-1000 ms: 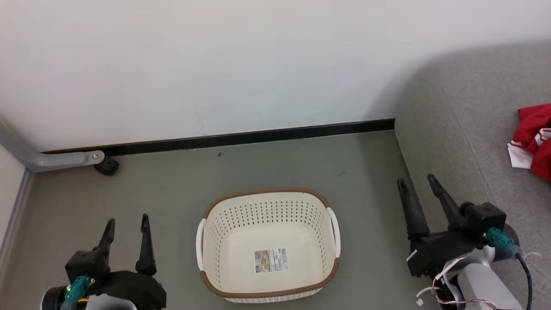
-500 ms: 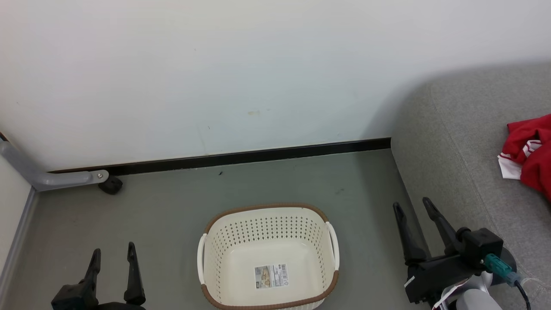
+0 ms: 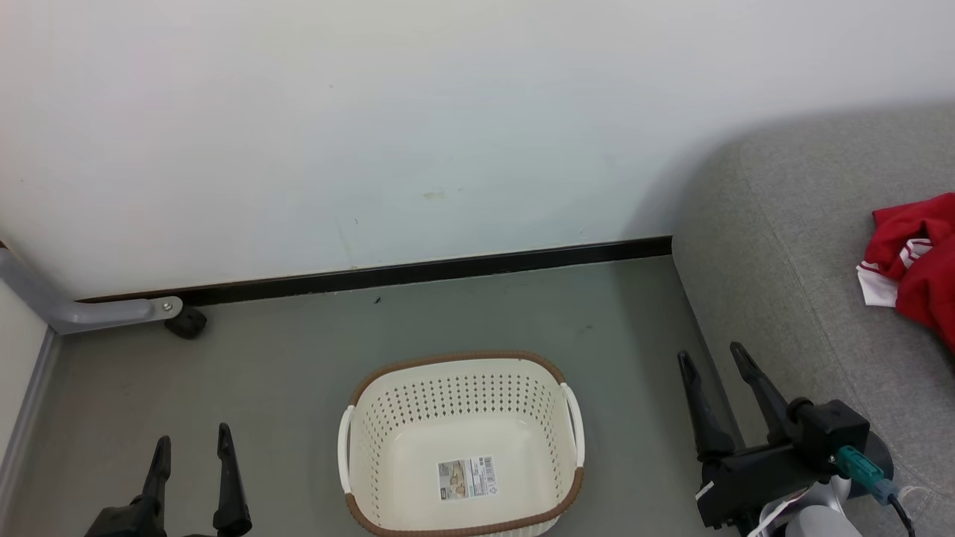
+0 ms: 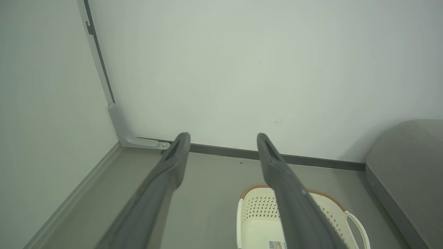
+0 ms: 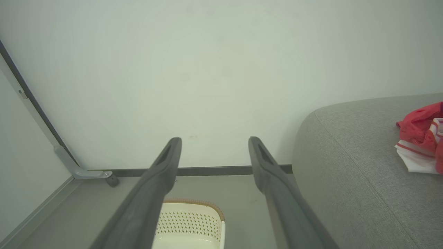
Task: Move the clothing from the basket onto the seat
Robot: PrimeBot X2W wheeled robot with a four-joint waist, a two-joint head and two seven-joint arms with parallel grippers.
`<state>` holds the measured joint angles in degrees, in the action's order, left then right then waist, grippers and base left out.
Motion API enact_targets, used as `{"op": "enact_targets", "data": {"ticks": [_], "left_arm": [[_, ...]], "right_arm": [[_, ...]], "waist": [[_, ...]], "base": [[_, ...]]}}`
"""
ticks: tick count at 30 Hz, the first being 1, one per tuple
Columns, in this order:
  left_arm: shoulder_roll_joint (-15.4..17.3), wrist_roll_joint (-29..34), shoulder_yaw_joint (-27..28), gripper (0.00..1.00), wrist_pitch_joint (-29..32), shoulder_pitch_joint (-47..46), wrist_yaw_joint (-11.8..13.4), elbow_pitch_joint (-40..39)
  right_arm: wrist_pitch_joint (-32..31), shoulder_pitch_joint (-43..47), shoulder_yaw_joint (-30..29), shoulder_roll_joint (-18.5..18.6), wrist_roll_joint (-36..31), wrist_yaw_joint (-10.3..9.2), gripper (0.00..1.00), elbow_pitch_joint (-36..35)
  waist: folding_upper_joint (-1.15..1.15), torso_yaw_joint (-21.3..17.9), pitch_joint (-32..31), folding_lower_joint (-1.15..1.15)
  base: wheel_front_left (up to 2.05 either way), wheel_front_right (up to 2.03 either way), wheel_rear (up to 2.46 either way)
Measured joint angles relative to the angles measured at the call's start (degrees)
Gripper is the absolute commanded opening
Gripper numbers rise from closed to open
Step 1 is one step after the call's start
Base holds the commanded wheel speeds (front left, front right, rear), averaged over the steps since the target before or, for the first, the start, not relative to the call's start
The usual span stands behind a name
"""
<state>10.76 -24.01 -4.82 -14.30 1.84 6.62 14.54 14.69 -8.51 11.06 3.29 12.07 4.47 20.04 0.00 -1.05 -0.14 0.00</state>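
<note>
Red clothing [image 3: 921,261] lies on the grey sofa [image 3: 783,298] at right; laundry basket [image 3: 462,388], bottom centre, holds nothing, so it looks unfinished. Meanwhile left gripper [image 3: 192,434] and right gripper [image 3: 709,350] spread wide, empty.

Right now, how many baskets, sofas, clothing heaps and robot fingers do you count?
Cream-white perforated plastic basket: 1
Light grey woven-fabric sofa: 1
Bright red fabric clothing heap: 1
Long dark fingers: 4 (left fingers, right fingers)
Total: 7
</note>
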Motion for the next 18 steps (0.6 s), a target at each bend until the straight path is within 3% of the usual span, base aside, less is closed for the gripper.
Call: {"op": "enact_targets", "data": {"ticks": [18], "left_arm": [[-1.58,2.47,0.11,1.00,0.00,1.31,-0.07,-1.99]], "right_arm": [[0.00,0.00,0.25,-0.03,0.00,-1.01,1.00,-0.90]], "waist": [[0.00,-0.33,0.12,0.01]], "base": [[0.00,0.00,0.00]]}}
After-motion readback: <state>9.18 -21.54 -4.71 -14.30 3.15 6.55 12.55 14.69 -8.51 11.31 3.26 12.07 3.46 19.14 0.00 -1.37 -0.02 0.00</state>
